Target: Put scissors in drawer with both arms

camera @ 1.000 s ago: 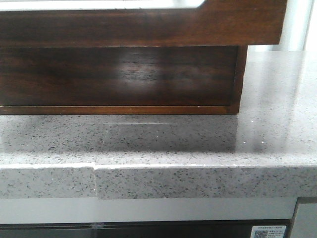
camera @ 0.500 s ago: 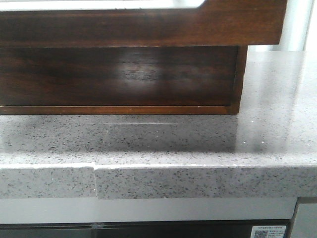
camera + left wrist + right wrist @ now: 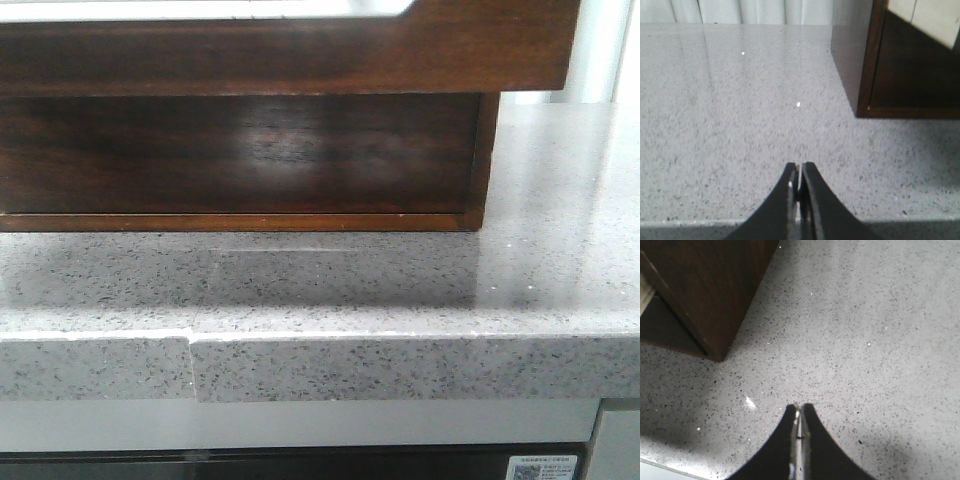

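The drawer (image 3: 300, 55) shows as a dark brown glossy front across the top of the front view, with a pale round-cornered opening along its upper edge. It juts forward over the wooden cabinet body (image 3: 240, 150) below. The scissors are out of view in all frames. My left gripper (image 3: 800, 167) is shut with nothing in it, low over the speckled countertop (image 3: 740, 115), apart from the cabinet's corner (image 3: 872, 60). My right gripper (image 3: 800, 407) is shut and empty too, over the countertop beside the cabinet's other corner (image 3: 705, 285). Neither gripper shows in the front view.
The grey speckled stone countertop (image 3: 400, 290) carries the cabinet and has a seam (image 3: 191, 365) in its front edge. A pale curtain (image 3: 740, 10) hangs behind the counter. A dark appliance front with a sticker (image 3: 540, 468) sits under the counter.
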Available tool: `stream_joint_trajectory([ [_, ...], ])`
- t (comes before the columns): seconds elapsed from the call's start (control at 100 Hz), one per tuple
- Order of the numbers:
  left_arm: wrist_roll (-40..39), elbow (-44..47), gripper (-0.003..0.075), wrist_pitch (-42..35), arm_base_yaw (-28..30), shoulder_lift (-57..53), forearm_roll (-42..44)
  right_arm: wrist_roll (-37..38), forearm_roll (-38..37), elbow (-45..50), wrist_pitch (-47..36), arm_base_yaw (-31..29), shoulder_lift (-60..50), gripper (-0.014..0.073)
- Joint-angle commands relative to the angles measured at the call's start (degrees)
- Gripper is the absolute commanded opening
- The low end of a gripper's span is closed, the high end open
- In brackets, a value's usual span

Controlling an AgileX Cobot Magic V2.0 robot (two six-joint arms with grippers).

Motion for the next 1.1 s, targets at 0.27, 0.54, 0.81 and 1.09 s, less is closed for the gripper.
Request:
stream_joint_trajectory([
  [0.27,-0.9,2.1,-0.002,-10.8,-0.2,-1.9,-0.1,-0.1,0.9,-1.5,-3.5,-0.3,-0.5,-0.0069],
  [0.54,-0.9,2.1,-0.002,-10.8,-0.2,-1.9,-0.1,-0.1,0.9,-1.5,-3.5,-0.3,-0.5,-0.0069],
  [0.81,-0.9,2.1,-0.002,-10.8,-0.2,-1.9,-0.1,-0.1,0.9,-1.5,-3.5,-0.3,-0.5,-0.0069],
  [1.09,-0.9,2.1,-0.002,-10.8,-0.2,-1.9,-0.1,-0.1,-1.6,4.6,-11.0,0.0,-7.9,-0.0069],
])
